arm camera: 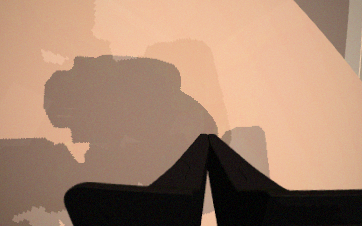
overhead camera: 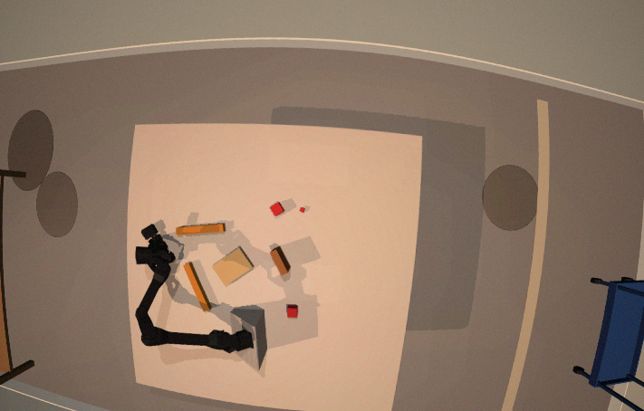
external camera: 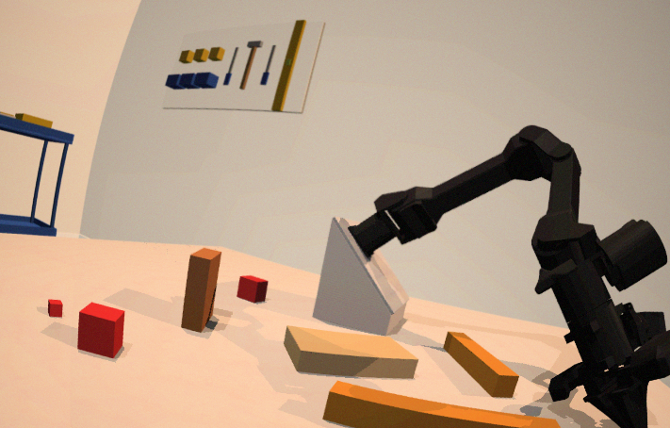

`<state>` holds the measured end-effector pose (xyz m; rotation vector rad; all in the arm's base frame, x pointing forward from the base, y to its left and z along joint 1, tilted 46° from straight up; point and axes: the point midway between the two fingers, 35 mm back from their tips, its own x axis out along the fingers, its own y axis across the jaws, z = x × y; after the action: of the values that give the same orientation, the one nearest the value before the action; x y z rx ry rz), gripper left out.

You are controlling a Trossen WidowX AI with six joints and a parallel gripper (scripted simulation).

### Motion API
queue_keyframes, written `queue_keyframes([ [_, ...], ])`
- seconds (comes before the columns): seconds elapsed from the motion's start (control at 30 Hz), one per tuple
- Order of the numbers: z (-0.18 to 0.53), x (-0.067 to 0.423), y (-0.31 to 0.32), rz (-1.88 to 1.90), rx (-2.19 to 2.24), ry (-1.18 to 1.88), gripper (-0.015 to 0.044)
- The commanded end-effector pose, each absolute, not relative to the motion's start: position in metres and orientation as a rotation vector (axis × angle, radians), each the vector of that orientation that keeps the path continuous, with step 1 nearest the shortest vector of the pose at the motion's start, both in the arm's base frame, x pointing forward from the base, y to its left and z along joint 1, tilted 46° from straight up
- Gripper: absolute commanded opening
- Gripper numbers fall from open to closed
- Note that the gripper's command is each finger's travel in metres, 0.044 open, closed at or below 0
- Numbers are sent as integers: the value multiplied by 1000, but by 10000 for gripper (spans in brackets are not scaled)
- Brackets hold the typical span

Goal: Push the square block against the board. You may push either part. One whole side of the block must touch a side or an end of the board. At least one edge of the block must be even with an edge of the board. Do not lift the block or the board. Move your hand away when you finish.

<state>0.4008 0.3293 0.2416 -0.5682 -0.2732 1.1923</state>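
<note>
Near the table's left edge, our gripper (overhead camera: 167, 252) hangs clenched on nothing; we should shove the board (overhead camera: 197, 285) squarely against the square block (overhead camera: 233, 265).

3 red cubes (external camera: 101, 329) (external camera: 252, 288) (external camera: 55, 306), upright brown block (external camera: 200, 289), grey wedge (external camera: 353, 287), blue rack (external camera: 5, 170), wall tool board (external camera: 241, 66).

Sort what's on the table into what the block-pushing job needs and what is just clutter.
For the job:
- tan square block
- orange board or second orange board; which one is meant cannot be told
- gripper, shut and holding nothing

Lying about:
- upright brown block
- large red cube, tiny red cube, red cube by the wedge
- grey wedge at the arm's base
</note>
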Motion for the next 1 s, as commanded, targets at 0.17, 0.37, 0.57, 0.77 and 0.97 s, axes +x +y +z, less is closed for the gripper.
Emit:
queue_keyframes([
  [0.17, 214, 439, 287, 1114, -503, -84, 0],
  [0.37, 187, 459, 257, 1066, -456, 52, 0],
  [0.57, 161, 472, 231, 1022, -422, 162, 0],
  [0.77, 136, 484, 201, 972, -350, 294, 0],
  [0.97, 113, 491, 173, 920, -265, 419, 0],
])
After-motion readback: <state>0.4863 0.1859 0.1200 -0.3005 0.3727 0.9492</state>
